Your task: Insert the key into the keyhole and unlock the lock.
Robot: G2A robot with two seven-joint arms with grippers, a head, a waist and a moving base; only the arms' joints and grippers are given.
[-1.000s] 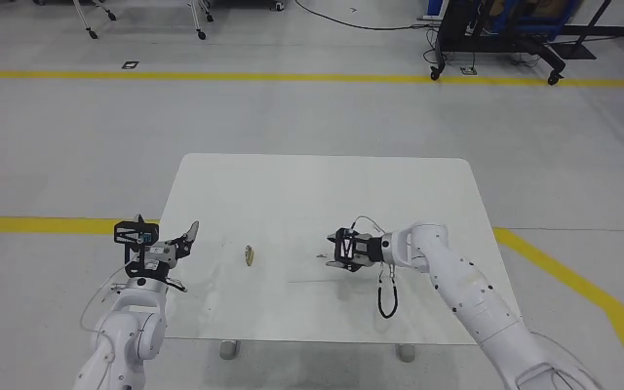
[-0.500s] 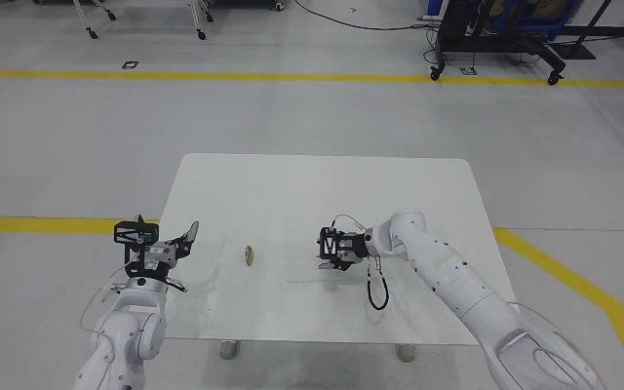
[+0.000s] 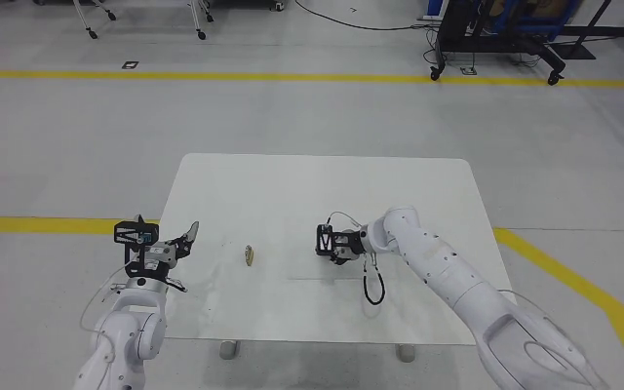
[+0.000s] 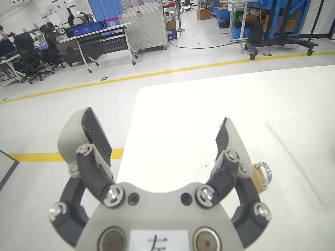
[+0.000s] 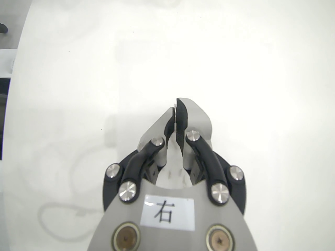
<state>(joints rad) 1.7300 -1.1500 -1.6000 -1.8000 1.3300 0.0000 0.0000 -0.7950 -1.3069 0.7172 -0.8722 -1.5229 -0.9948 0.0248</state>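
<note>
Lock (image 3: 250, 255) is lying left of centre in the top view, between my two grippers. My right gripper (image 3: 328, 244), pads pinching the thin key (image 5: 174, 110), is pointing leftward straight at it. My left gripper (image 3: 185, 237), fingers spread apart, is hovering at the frame's left, about as near.

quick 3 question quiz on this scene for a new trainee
1. True or false: the left pincer is shut on the padlock.
2. Which holds the key? A the left pincer; B the right pincer; C neither.
3. Fill in: the padlock lies on the white ____.
Key: 1 false, the left pincer is open, apart from the padlock; 2 B; 3 table.
</note>
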